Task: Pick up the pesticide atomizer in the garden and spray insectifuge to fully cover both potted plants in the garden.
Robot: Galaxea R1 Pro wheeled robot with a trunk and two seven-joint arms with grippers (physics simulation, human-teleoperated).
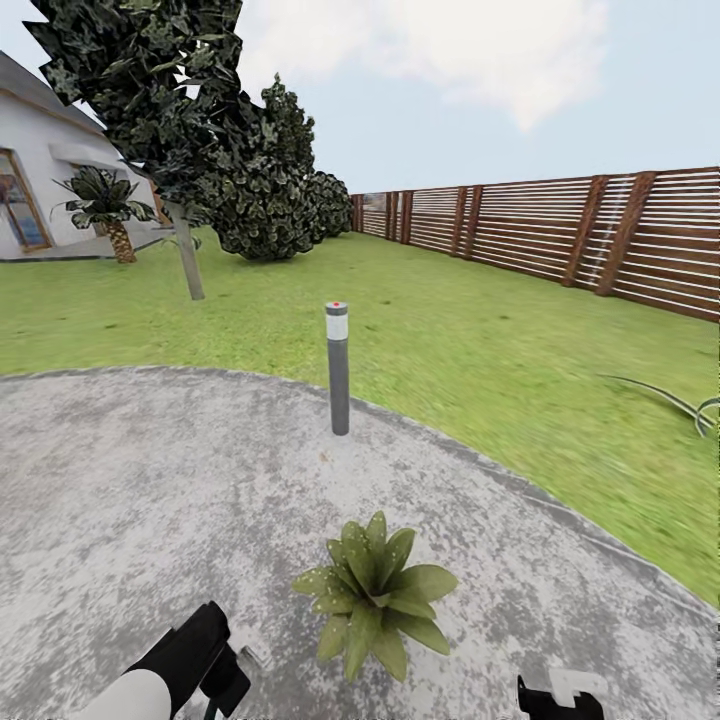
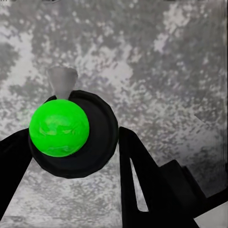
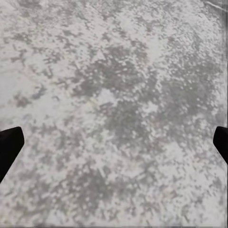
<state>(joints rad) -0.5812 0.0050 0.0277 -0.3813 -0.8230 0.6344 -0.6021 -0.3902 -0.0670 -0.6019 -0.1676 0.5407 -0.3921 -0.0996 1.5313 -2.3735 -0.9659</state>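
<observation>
Your left gripper (image 2: 73, 156) is closed around the spray bottle (image 2: 71, 133): in the left wrist view its two black fingers (image 2: 152, 185) press against the bottle's sides, and you see the bottle end-on as a round black body topped by a glossy bright green dome, with a pale grey cone-shaped nozzle jutting from its far edge. The bottle's lower body is hidden behind that dome. In the head view the left arm (image 1: 170, 665) is cut off by the lower edge, and a small pale part of the bottle shows just beside its black tip. Your right gripper (image 3: 114, 142) is spread wide and holds nothing; its dark fingertips (image 3: 8, 145) sit at opposite borders of the right wrist view over bare paving, and the head view shows a black-and-white fragment of it (image 1: 560, 695) at the lower edge. One potted plant (image 1: 372, 595) stands on the round, grey, mottled paving (image 1: 150, 480) between the two arms; its broad pointed green leaves form a rosette that hides the pot, and fine pale specks dot the leaves. Beyond it stands a slim grey bollard lamp (image 1: 339, 368) near the paving's edge. Lawn (image 1: 480, 350), a brown slat fence (image 1: 560, 225), dark leafy trees (image 1: 200, 130), a palm (image 1: 108, 210) and a white house wall (image 1: 40, 150) lie farther back. A hose-like line (image 1: 670, 398) at the right edge is cut off.
</observation>
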